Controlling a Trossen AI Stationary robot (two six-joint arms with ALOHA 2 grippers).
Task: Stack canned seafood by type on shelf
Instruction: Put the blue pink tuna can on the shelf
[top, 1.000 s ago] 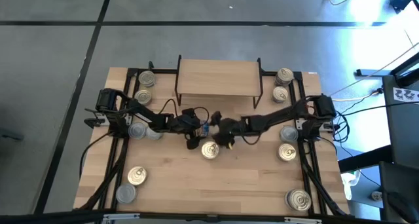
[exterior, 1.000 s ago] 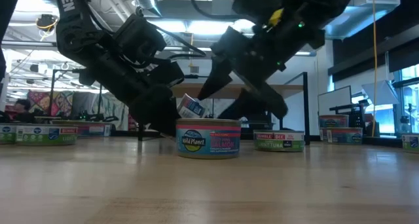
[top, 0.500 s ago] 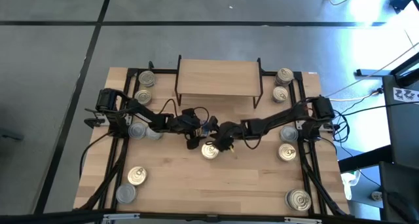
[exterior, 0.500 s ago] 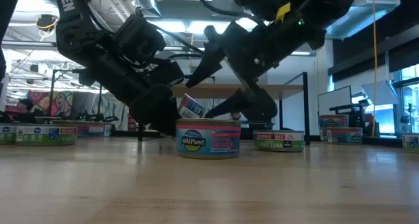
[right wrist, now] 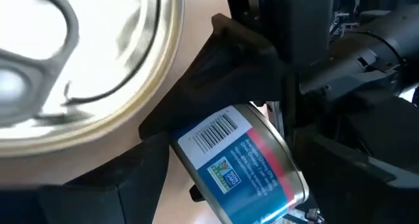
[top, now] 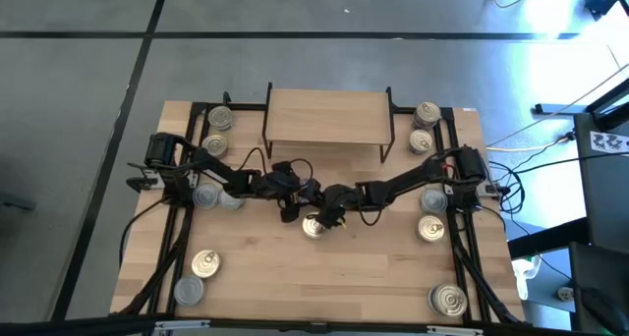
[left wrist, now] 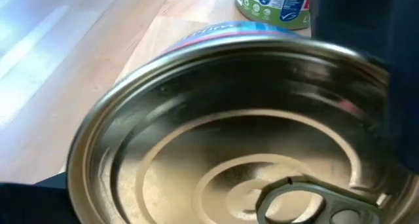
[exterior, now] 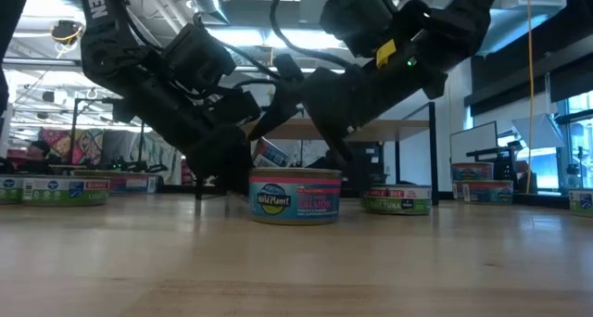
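The left gripper [top: 300, 192], fingers wide, holds a tilted can [right wrist: 242, 168], lid facing its wrist. The right gripper [top: 329, 210], open, empty, straddles an upright can [exterior: 294, 196] w/ lid up.

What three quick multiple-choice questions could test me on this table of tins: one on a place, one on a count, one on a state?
1. Where does the shelf stand on the table?
A. near left corner
B. far middle
C. right edge

2. How many tins stand on the shelf?
A. four
B. two
C. none

3. How is the blue-labelled tin in the left pincer?
A. gripped and tilted
B. lying loose and upright
C. stacked on another tin

Answers:
1 B: the high view shows it centred along the far edge.
2 C: its wooden top is bare.
3 A: the right wrist view shows it slanted between that pincer's dark fingers.
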